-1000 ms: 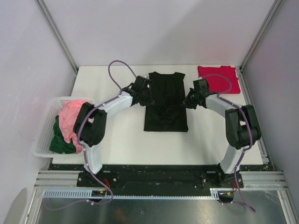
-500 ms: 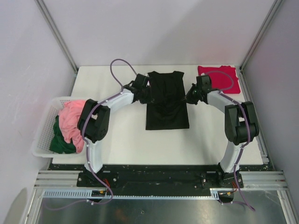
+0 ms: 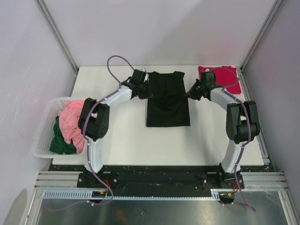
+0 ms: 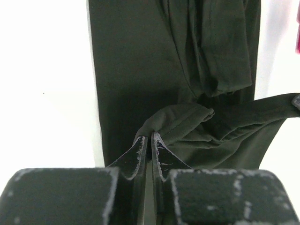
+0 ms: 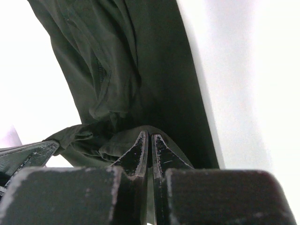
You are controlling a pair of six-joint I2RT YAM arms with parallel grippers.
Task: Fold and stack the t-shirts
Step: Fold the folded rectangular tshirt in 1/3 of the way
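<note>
Black cloth fills the middle of the white table [image 3: 117,136]: the black t-shirt [image 3: 167,101] lies flat toward the far side, collar at the far edge, its sides turned in so that it makes a narrow upright strip; the left gripper [image 3: 147,91] meets its left edge and the right gripper [image 3: 190,94] its right edge, about halfway down the garment. In the left wrist view the left gripper [image 4: 150,137] has its fingers [image 4: 131,159] drawn almost together, a raised fold of the black t-shirt [image 4: 136,70] pinched at the tips; in the right wrist view the right gripper [image 5: 150,135] is closed the same way on a bunched fold of the black t-shirt [image 5: 154,70]. A folded crimson t-shirt [image 3: 233,84] rests at the far right corner, partly behind the right arm; off the table's left side a white lattice basket [image 3: 44,126] holds a pink garment [image 3: 70,119] over a dark green garment [image 3: 58,143].
</note>
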